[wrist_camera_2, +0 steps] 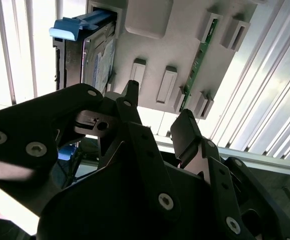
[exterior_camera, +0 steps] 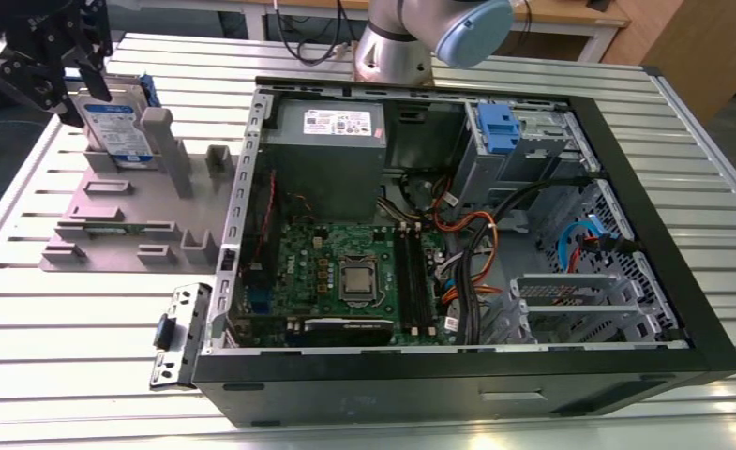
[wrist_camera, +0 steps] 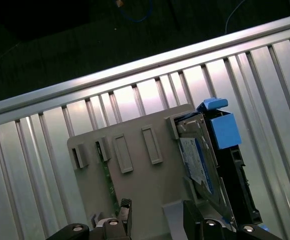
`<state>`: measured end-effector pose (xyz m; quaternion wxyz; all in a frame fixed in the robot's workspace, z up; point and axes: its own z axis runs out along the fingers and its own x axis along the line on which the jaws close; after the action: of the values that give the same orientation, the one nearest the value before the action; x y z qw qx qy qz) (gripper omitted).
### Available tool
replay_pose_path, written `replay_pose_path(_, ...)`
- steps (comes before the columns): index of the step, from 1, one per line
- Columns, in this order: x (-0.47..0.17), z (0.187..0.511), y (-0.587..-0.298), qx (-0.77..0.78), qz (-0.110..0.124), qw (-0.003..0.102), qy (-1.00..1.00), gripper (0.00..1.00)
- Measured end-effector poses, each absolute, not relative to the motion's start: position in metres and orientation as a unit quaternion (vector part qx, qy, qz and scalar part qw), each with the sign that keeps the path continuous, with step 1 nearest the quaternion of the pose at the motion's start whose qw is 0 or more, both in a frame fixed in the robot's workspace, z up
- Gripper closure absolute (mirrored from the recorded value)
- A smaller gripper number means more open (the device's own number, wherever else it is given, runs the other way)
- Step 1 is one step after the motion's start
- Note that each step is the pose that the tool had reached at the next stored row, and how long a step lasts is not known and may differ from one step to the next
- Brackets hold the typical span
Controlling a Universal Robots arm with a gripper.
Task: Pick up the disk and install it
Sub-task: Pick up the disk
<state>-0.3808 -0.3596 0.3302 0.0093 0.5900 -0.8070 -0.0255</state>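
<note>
A robot workcell with an open computer case lying on a slatted metal table. At the exterior view's left of the case is a grey fixture plate with raised slots. The disk stands on edge in one of these slots, label face outward, and its long axis appears to run upright. The black gripper hangs over the top of the disk, a little toward the exterior view's left of it, and one finger overlaps the disk's upper edge in that view. Both wrist views look down past the fingers onto the fixture. The jaws stand apart with a clear gap between them and nothing held. In the first wrist view the disk and its blue bracket sit off to one side of the gripper, beside the gap and not inside it. Bare fixture plate shows through the opening. The fingers do not yet straddle the disk. Whether a finger touches it cannot be told.
</note>
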Motion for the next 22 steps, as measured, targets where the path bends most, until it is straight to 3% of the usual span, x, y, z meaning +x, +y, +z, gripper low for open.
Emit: replay_pose_path(22,-0.3809,0.3321,-0.3573,0.627,-0.03,0.007,-0.779,0.47)
